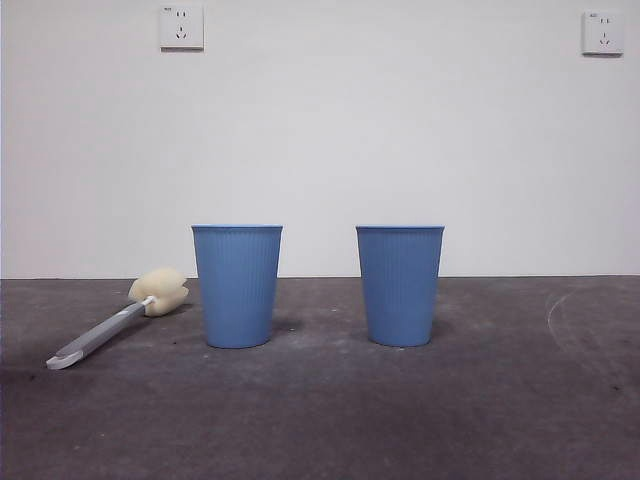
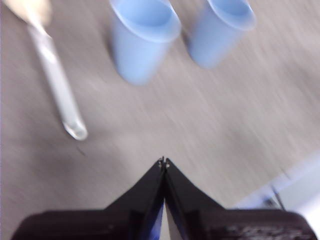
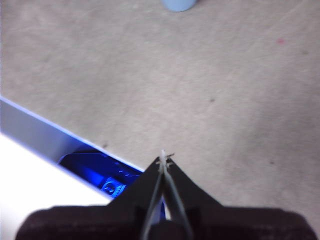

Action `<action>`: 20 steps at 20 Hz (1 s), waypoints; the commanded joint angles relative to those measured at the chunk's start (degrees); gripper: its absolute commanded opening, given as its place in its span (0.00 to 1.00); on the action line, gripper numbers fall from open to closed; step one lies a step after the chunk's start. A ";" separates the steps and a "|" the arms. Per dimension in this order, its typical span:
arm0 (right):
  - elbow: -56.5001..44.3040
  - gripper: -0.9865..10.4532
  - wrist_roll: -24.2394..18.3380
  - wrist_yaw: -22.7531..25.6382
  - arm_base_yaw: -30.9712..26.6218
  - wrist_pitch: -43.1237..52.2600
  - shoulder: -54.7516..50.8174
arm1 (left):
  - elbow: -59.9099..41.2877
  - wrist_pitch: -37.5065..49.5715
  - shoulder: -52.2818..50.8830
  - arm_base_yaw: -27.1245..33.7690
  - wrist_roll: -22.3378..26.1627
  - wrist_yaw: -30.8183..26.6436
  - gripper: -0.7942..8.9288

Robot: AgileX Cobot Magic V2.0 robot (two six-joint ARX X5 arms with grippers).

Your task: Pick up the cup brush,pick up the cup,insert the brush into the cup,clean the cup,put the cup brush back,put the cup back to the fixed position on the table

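So two blue cups here, basically twins: one left of center in the front view (image 1: 237, 286) and the other right of center (image 1: 400, 286), both upright on the table (image 1: 320, 420), well apart. Tapered, fine vertical ribs, smooth rims. One cup brush (image 1: 118, 318) lying flat at the left of the frame, cream sponge head near the left cup, grey-and-white handle angling toward the lower left. Two wall sockets up top (image 1: 181, 27) (image 1: 602, 32). Left gripper (image 2: 164, 161) has its jaws pressed together, holding nothing, above bare table. Right gripper (image 3: 164, 159) is the same, pinched together, empty.
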 commanded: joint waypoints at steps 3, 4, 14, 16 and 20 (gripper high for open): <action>-0.04 0.09 0.37 2.86 0.04 0.17 -0.02 | -0.44 11.13 1.51 -0.07 8.13 -18.67 0.08; -0.04 0.09 0.37 2.99 0.04 0.17 -0.02 | -0.46 14.27 1.20 0.46 10.36 -23.98 0.08; -0.04 0.09 0.37 3.06 0.04 0.17 -0.02 | -24.50 48.37 -18.47 20.41 22.73 -5.62 0.08; -0.04 0.09 0.37 3.06 0.04 0.17 -0.02 | -28.79 47.65 -21.66 22.05 22.88 -1.38 0.08; -0.04 0.09 0.37 3.06 0.04 0.17 -0.02 | -33.73 36.06 -28.13 24.94 22.62 -0.11 0.08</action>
